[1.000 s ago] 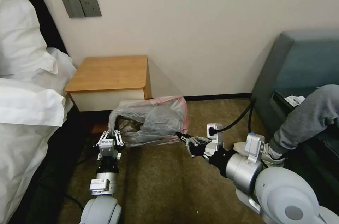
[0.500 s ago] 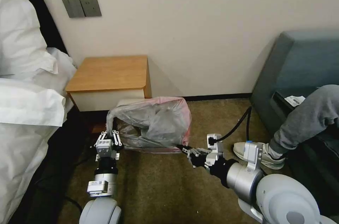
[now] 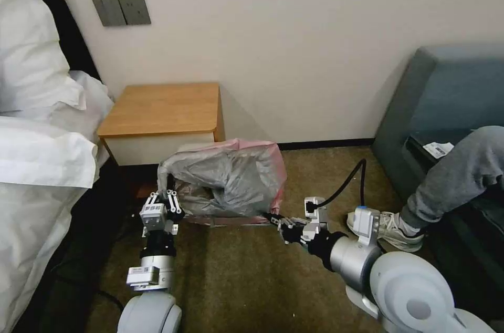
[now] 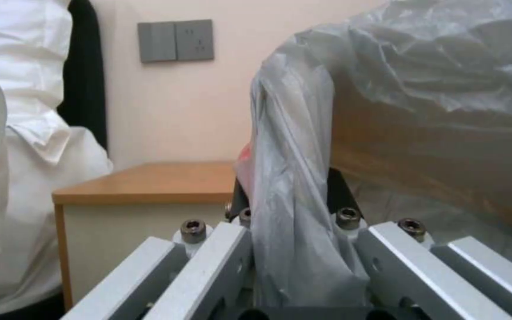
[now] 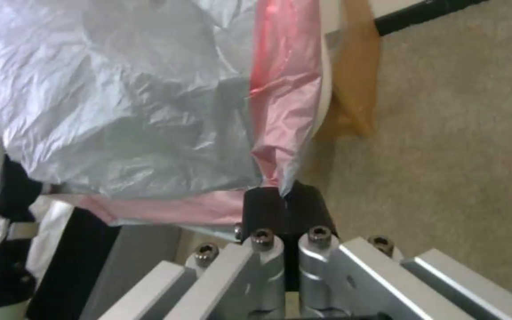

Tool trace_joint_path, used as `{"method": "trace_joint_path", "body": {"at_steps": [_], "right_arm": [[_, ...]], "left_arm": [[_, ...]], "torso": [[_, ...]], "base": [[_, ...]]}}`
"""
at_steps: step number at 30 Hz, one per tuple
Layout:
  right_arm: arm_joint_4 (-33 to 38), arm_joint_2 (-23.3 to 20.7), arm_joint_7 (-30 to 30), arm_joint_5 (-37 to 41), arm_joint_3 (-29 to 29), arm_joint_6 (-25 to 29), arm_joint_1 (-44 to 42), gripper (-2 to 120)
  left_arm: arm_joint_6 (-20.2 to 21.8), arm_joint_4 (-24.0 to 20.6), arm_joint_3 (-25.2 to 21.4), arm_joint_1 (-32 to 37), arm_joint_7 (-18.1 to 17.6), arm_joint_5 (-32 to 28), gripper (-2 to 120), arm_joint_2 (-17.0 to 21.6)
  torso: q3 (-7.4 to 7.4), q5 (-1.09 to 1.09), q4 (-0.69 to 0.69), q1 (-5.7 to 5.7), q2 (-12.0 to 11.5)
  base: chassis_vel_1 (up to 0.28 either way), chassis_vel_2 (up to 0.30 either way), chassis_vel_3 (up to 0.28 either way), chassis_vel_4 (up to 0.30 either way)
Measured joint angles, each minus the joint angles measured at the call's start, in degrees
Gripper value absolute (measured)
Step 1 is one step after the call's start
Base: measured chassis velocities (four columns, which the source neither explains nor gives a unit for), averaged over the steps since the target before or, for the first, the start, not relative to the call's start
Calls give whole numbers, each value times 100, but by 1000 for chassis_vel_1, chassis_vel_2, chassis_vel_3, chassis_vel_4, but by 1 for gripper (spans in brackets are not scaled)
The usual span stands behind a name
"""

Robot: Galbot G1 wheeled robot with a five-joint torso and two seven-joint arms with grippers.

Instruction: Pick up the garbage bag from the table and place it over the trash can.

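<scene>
1. Down on the carpet in front of the surface [image 3: 163, 108], the garbage bag [image 3: 231, 178] hangs stretched between both grippers, off the wood entirely.
2. Left gripper [image 3: 160, 206] sits at the bag's left corner, jaws closed on a bunched fold of grey plastic [image 4: 294, 249] (the left wrist view shows the film pinched between them).
3. Right gripper [image 3: 275, 219] is at the bag's lower right corner, jaws shut on the pinkish-red band [image 5: 282, 133].
4. Change over the last second: the left gripper has risen slightly and the right one has dropped a little, and the bag looks much the same, its pink edge now slightly further right.
5. Trash can [image 5: 326, 66]: only a pale rim strip peeks past the plastic; the bag seems draped over it.
6. Judgement: the mouth is opened and roughly around the can, so the pull-down over the rim looks close; the near edge still seems loose.
</scene>
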Motion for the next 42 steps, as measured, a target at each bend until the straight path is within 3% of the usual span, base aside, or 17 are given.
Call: {"method": "trace_joint_path", "body": {"at_steps": [26, 42], "right_arm": [[-974, 215, -277, -397, -393, 163, 618, 0], [-213, 100, -145, -300, -138, 39, 114, 0]], "left_arm": [[70, -74, 68, -9, 28, -196, 6, 0], [127, -110, 45, -68, -111, -272, 6, -32]], "torso": [[0, 0, 0, 0, 0], [0, 0, 0, 0, 0]], "base": [[0, 0, 0, 0], [0, 0, 0, 0]]}}
